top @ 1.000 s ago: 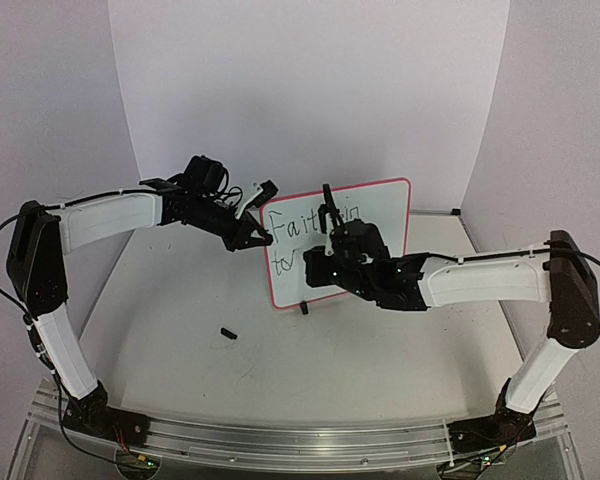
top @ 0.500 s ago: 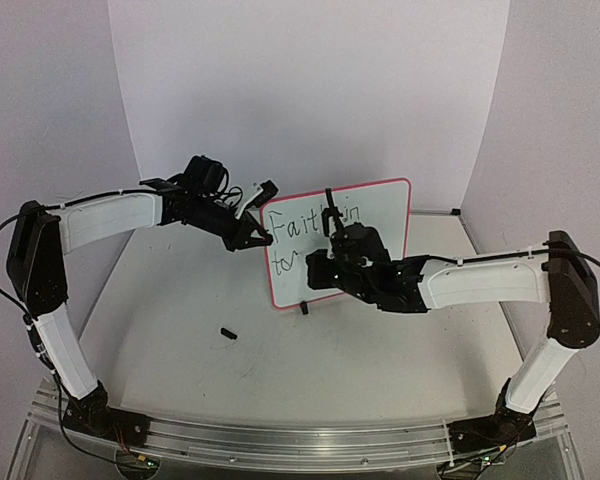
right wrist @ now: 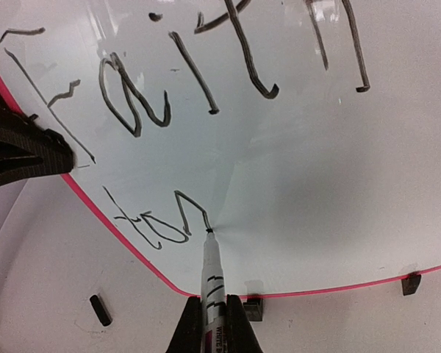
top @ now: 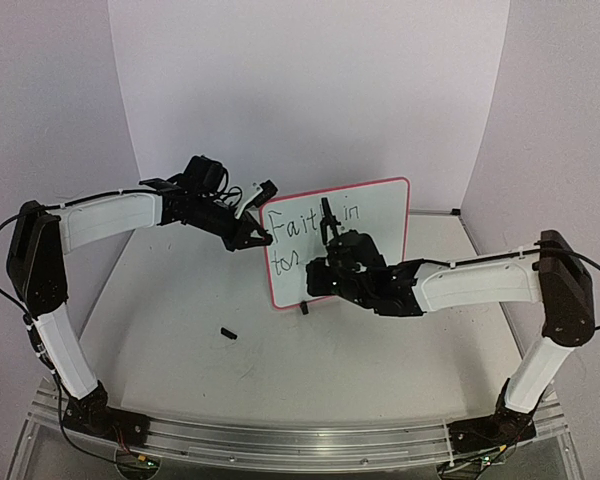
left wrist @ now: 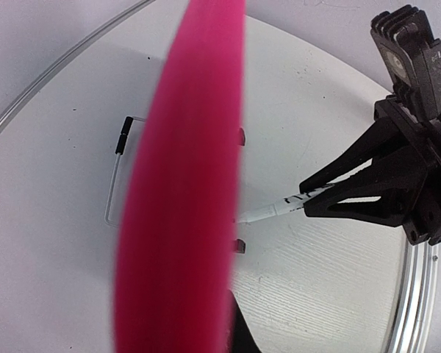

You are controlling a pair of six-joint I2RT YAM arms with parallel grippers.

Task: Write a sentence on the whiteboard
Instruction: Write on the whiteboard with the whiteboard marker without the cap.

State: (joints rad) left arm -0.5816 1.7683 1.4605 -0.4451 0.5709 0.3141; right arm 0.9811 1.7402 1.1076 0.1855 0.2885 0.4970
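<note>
The left arm rises from the lower left of the overhead view, and its white forearm runs right to the left claw (top: 254, 236). That claw is clamped on the left edge of the small, red-pink-framed rectangular whiteboard (top: 376, 226). The right arm comes up from the lower right, its forearm stretched low and leftward. The right claw (right wrist: 212, 315) is closed around a slim white plastic marker with black print (right wrist: 212, 273).

The whiteboard stands at the centre of the overhead view on the matte white table (top: 180, 300). It is propped on two small black feet (right wrist: 409, 284), its glossy face turned toward the arm bases. Its long axis runs left to right, rising slightly toward the right.

The marker points up the right wrist frame, and its dark tip touches the board just after the last stroke. The thin dark handwritten sentence (right wrist: 194, 72) reads "Faith in" on the top line, with "to" and a partial letter below it.

A small black cylindrical piece (top: 228, 333) lies on the table, lower left of the board.
</note>
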